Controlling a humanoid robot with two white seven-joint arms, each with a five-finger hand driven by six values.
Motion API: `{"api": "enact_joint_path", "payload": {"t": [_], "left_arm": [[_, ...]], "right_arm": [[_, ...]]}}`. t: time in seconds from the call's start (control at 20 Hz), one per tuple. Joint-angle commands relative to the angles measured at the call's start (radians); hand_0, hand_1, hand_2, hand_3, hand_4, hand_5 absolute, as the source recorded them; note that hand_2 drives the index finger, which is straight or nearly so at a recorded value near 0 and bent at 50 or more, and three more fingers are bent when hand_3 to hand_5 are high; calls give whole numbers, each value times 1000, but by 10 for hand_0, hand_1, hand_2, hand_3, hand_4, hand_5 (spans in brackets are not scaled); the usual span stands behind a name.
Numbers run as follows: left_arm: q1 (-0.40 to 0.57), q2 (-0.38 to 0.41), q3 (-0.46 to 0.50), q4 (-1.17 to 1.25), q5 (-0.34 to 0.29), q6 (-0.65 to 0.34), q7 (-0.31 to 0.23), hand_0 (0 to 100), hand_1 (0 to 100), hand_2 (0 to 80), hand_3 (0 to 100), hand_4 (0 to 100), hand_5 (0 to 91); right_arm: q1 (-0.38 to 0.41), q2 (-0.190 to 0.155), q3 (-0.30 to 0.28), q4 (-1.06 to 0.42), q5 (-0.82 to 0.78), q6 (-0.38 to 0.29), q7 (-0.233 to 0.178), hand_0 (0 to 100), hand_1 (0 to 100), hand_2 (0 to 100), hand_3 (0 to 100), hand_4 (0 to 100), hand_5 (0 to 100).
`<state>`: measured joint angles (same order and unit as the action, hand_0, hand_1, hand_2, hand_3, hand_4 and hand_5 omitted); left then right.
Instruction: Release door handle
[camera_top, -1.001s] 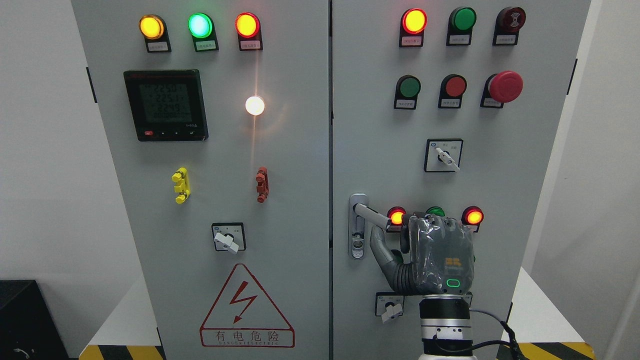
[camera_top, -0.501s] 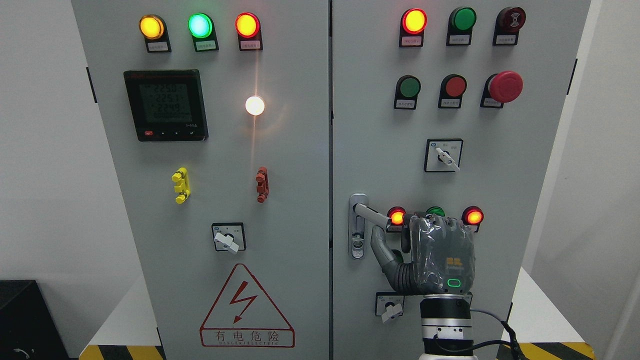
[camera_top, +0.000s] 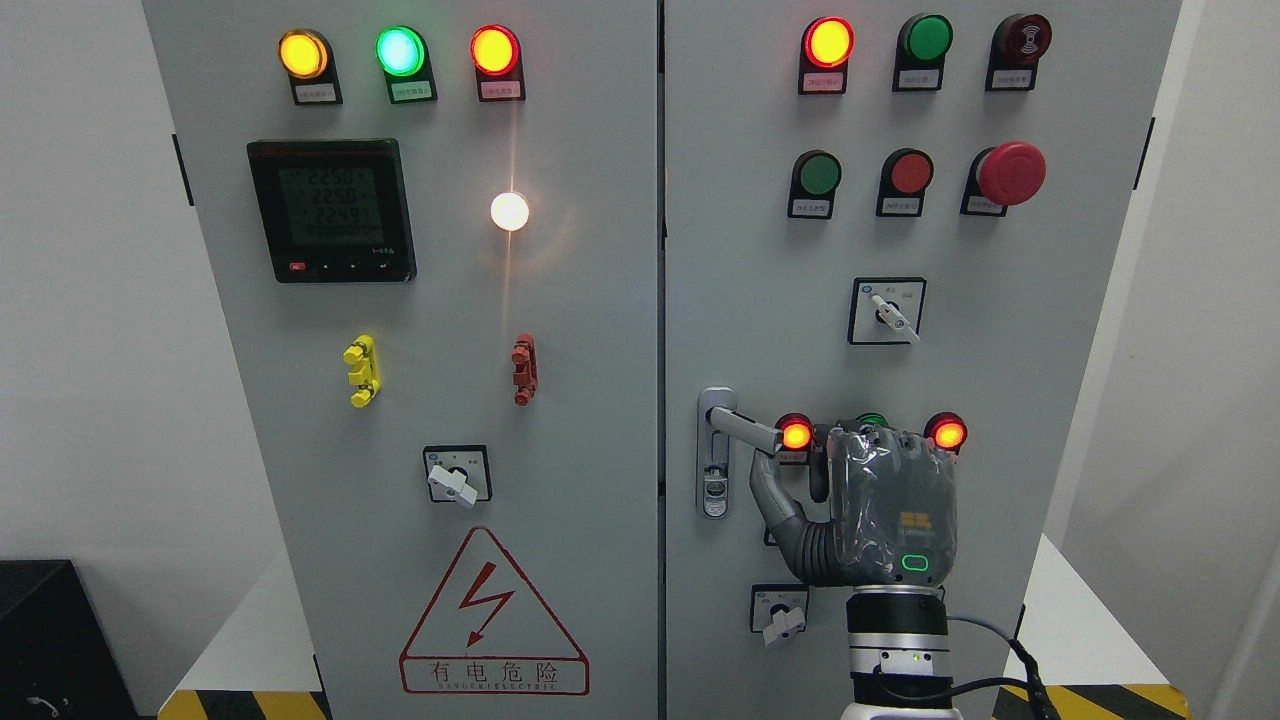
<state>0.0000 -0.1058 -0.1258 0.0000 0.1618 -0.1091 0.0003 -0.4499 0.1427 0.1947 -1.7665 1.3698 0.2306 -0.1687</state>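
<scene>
On the left door (camera_top: 450, 300) of the grey electrical cabinet, top row: amber lamp (camera_top: 303, 53), green lamp (camera_top: 399, 50) and orange-red lamp (camera_top: 494, 49), all lit. Below, a black digital meter (camera_top: 332, 210) with pale digits, then a glowing white lamp (camera_top: 509, 211) to its right. Lower down, a yellow clip (camera_top: 361, 370) and a red clip (camera_top: 523, 369), well apart. Beneath and between them, a rotary switch (camera_top: 457, 476), and under that a red-edged warning triangle (camera_top: 492, 615) with a lightning bolt.

Past the centre seam, on the right door (camera_top: 750, 250): door handle (camera_top: 745, 430) near the door's left edge, about mid-height, with its lever jutting right and slightly down from an upright lock plate (camera_top: 714, 455). Lever, with a finger showing below it near its tip, ends beside a lit red indicator (camera_top: 795, 434).

Just right of and below the lever tip, the right hand (camera_top: 890, 510), back toward the camera, wrist rising from the bottom edge. Cannot tell from this angle whether clenched or released, nor whether touching the lever. Partly covers a green indicator (camera_top: 872, 420); flanked on the right by a second lit red indicator (camera_top: 947, 433).

Above: selector switch (camera_top: 887, 311), green push button (camera_top: 819, 174), red push button (camera_top: 910, 172), red mushroom stop button (camera_top: 1011, 172). Small rotary switch (camera_top: 780, 615) left of the wrist.
</scene>
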Motion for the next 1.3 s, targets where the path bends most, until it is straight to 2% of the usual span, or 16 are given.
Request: {"api": "enact_joint_path", "payload": {"t": [0.0,1.25], "left_arm": [[-26,0,0,29,-1,0,0,120,556,0,0,0,0],[-26,0,0,29,1,0,0,120,556,0,0,0,0]], "right_arm": [[-1,0,-9,1,0,-2,0,486,389,961,1000,963,1000],[-1,0,-9,1,-37,-5,1,538,375,953,1000,964,1000]]}}
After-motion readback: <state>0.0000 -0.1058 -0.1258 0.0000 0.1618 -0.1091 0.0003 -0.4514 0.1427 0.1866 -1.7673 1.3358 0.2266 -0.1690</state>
